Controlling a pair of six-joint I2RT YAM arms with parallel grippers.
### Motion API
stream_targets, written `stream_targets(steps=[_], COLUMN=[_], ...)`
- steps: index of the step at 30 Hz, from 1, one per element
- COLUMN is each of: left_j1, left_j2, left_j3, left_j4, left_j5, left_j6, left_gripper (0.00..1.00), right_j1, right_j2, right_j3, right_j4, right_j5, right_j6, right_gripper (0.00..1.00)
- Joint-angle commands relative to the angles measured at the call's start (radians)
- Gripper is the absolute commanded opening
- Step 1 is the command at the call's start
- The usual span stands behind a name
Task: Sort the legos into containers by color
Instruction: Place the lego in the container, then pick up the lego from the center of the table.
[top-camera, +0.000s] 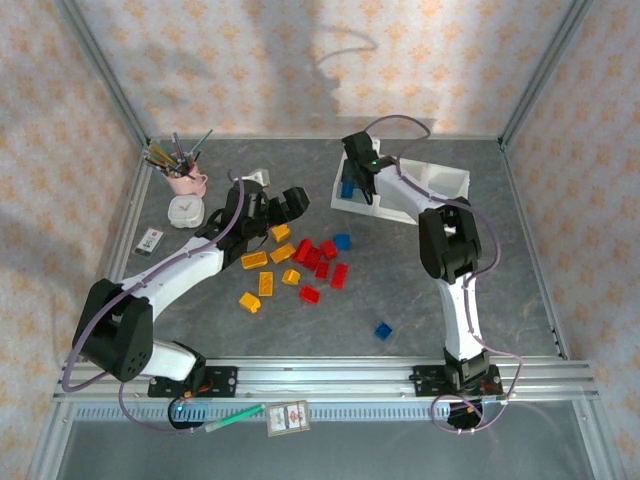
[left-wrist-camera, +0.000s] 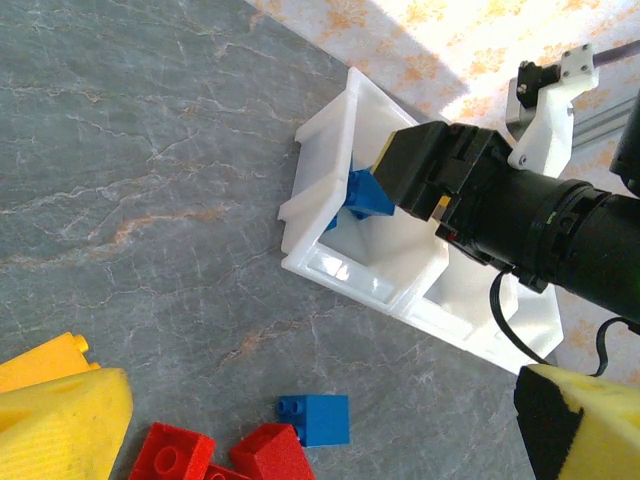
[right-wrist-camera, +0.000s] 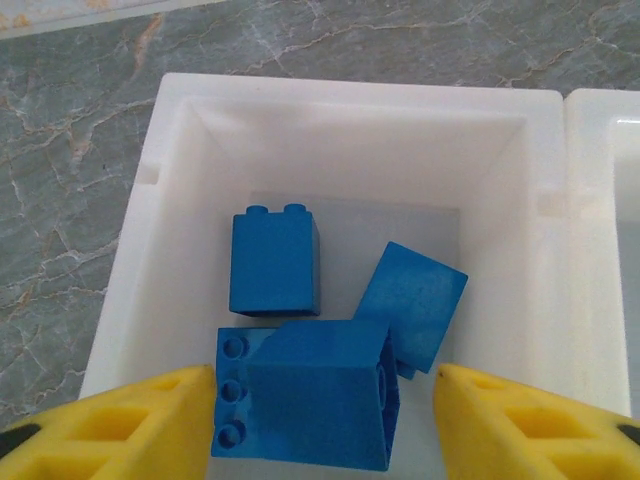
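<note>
The right end effector (top-camera: 358, 182) hangs over the end compartment of the long white translucent plastic tray (left-wrist-camera: 318, 205), at upper centre of the top view. In its wrist view, the yellow fingers (right-wrist-camera: 120, 425) stand apart in the bottom corners. A blue plastic brick (right-wrist-camera: 320, 400) lies between them inside the compartment, with a clear gap on its right side. The jaws are open and I judge the brick released.

That brick sits tilted across the other blue bricks (right-wrist-camera: 275, 265), and its left edge looks to be against the left finger. A lift that is not straight up could drag it along and tip it over the wall. The fingers are also close to the tray walls, so a sideways pull could shove the light tray across the grey marbled counter (top-camera: 470, 290).

The left end effector (top-camera: 283, 207) is open with nothing between its fingers, left of centre. It is just above the yellow-orange bricks (top-camera: 254, 261).

The red bricks (top-camera: 322, 260) at mid-frame lie packed and touching. A grasp there may catch two at once or scatter the neighbours. One loose blue brick (top-camera: 342, 241) lies just beside that red cluster, so reaching for it could knock red pieces about. That spot is also near the left arm, so the two arms could crowd each other. Another blue brick (top-camera: 383, 330) lies alone, lower right of centre.
</note>
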Motion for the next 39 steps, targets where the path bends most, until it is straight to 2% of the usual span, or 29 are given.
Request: stream_targets(steps=[1,5,14,21,24,30,33,39], left_j1=[0.01,0.01,0.009,0.006,0.002,-0.004,-0.005,-0.004], left_j2=[-0.003,-0.024,-0.105,-0.159,-0.18,-0.218,-0.227,-0.23], left_j3=[0.036,0.032,-0.048,-0.129,-0.172,-0.246,-0.266,-0.271], left_j4=[-0.007,-0.011,-0.03,-0.045,-0.031,0.001,0.007,-0.005], left_j5=[0.009,0.014,0.045,0.047,0.046,0.034,0.027,0.018], left_j6=[0.025,0.019,0.007,-0.003,-0.02,-0.061,-0.069,-0.068], left_gripper=[0.99,0.99,0.99,0.99,0.99,0.99,0.99,0.99], right_j1=[0.002,0.005,0.051,0.1,0.136,0.174,0.199,0.213], right_j2=[-0.053,-0.136,-0.364,-0.449,-0.467,-0.462,-0.443,-0.392], right_j3=[0.02,-0.063,-0.389,-0.537,-0.585,-0.66,-0.666,-0.646], right_j4=[-0.037,-0.024,0.039,0.034,0.041,0.097,0.117,0.106], right_j5=[0.002,-0.044,-0.099,-0.106,-0.069,-0.111,-0.125,-0.071], right_j6=[-0.011,0.0,0.05,0.123,0.164,0.236,0.261,0.28], right_gripper=[0.61,0.62,0.68,0.72,0.74,0.78,0.79,0.8])
